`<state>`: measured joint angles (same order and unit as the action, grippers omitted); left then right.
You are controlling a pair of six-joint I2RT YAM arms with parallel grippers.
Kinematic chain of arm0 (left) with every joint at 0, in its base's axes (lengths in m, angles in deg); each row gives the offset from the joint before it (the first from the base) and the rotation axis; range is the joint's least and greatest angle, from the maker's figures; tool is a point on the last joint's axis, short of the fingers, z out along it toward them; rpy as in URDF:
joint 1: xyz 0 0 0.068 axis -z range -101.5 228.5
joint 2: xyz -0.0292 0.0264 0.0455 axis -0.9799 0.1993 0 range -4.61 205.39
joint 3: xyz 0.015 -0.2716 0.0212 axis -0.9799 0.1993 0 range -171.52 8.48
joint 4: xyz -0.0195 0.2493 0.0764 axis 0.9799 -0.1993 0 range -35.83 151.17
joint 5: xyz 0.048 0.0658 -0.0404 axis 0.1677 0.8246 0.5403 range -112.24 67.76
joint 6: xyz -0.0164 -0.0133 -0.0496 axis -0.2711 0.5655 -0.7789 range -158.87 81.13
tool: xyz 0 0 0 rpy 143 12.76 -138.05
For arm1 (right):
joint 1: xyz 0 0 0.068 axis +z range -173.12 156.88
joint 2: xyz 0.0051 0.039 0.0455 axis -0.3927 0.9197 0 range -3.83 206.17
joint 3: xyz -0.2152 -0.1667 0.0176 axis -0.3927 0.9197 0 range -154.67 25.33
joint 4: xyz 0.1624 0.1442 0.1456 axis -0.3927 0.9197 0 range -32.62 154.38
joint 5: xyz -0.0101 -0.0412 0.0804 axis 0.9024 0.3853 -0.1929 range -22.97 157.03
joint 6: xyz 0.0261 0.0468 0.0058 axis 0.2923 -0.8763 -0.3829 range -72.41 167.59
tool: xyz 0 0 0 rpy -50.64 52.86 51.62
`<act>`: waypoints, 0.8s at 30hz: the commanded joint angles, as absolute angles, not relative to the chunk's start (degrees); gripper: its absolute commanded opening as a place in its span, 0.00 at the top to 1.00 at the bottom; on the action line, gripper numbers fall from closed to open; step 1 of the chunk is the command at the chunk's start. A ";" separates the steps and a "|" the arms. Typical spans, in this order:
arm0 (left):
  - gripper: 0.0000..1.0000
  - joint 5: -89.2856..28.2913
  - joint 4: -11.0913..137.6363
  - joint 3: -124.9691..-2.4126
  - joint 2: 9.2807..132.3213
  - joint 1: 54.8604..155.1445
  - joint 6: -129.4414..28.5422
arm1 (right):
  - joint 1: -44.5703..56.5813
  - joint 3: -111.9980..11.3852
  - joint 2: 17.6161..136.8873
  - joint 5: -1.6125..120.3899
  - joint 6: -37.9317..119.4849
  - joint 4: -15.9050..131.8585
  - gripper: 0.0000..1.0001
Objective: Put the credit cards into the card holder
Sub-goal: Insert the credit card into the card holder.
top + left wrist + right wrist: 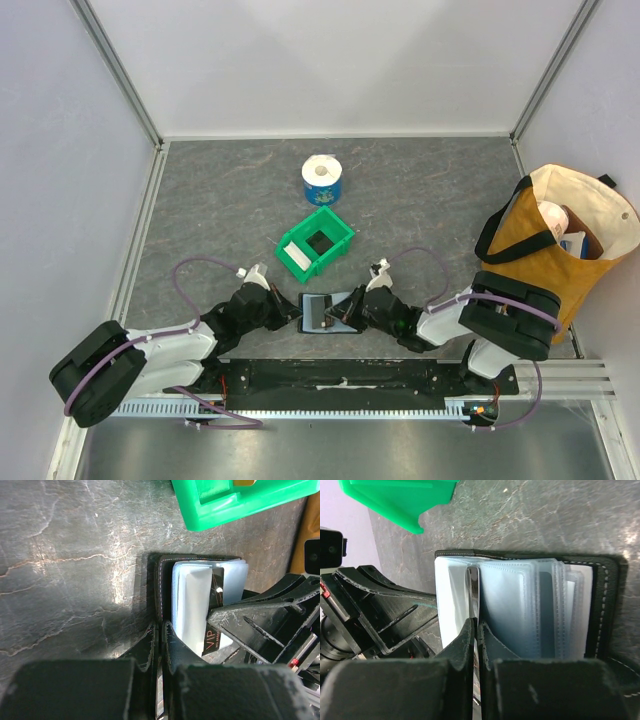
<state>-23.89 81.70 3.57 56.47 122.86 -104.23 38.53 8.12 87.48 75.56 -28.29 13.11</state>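
Item: card holder (322,311), black, folded open on the tabletop (220,200); low centre of the overhead view, between the two arms and just below the green bin (345,232).
Appearance: stitched black cover; inside it a fan of clear bluish plastic sleeves (505,610), several leaves deep and standing slightly apart.
Card in play: black card (212,641) with "VIP" lettering. It is partly down among the leaves, with one end showing at the lower right of the left wrist view. The right wrist view shows it edge-on.
Other card: no pale card can be picked out with certainty.
Left hand (161,630): narrow, pinched on the black cover's edge at lower centre of its own view, pinning the holder in place.
Right hand (475,625): narrow, clamped on the black card's thin edge at lower centre of its own view.
Step in hand (judged): seating the black card in a sleeve, partway done.
Next move (judged): push the card along its own plane until it sits flush, keeping it inside one leaf only. The cover grip must hold, because the sleeves look limp and liable to buckle or spread.
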 commanded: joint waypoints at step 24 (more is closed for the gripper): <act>0.98 -22.50 75.32 5.58 57.01 122.89 -103.65 | 41.30 -6.92 85.29 75.99 -12.89 38.48 0.54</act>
